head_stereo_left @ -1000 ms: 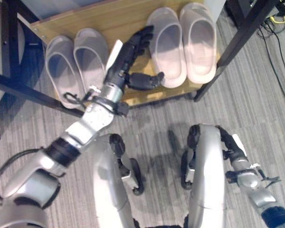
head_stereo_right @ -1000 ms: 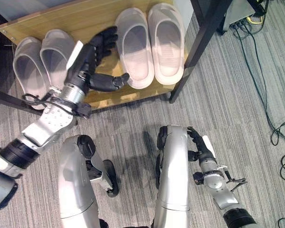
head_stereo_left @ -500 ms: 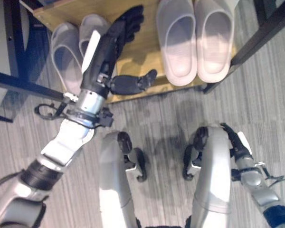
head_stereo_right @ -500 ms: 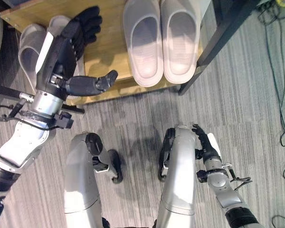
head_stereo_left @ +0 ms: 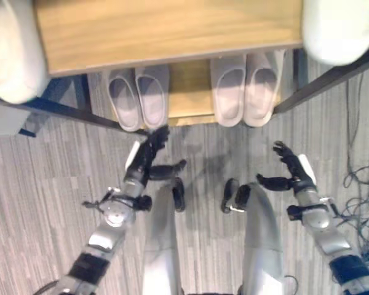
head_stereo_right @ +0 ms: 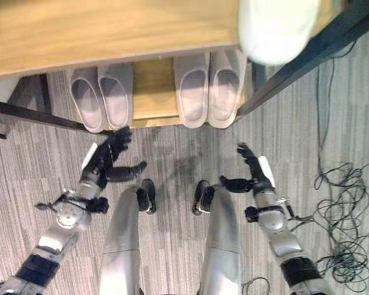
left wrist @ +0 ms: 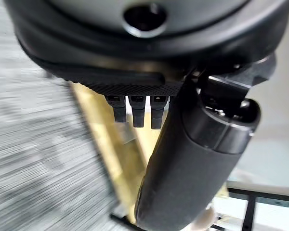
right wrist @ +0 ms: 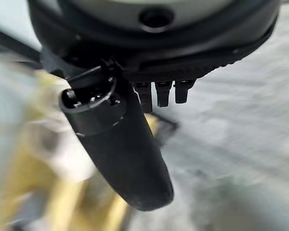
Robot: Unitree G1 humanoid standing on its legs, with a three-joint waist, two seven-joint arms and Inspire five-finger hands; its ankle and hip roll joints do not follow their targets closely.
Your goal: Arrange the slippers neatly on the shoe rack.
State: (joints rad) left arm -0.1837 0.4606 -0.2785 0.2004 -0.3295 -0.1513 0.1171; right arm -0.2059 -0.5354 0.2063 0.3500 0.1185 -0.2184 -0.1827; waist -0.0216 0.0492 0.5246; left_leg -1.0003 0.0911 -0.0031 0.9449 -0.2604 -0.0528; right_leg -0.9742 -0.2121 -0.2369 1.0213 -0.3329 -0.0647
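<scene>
Grey striped carpet floor (head_stereo_left: 43, 184) seen from above, ribs running near to far. At the far side, a light wooden board (head_stereo_left: 166, 27) w/ a lower wooden shelf (head_stereo_right: 152, 92) beneath it, both held in a black metal frame (head_stereo_right: 301, 64); one dark bar angles off to the left, another to the right. Pale rounded shape (head_stereo_right: 277, 27) at far right, another (head_stereo_left: 9, 52) at far left. Tangle of dark cables (head_stereo_right: 338, 203) on carpet at right. Even light, soft shadows.

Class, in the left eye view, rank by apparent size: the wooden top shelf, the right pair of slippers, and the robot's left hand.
1. Wooden top shelf, by far largest.
2. Right pair of slippers.
3. Left hand, smallest, though nearer the camera, so it looks larger than it would at the slippers' distance.
</scene>
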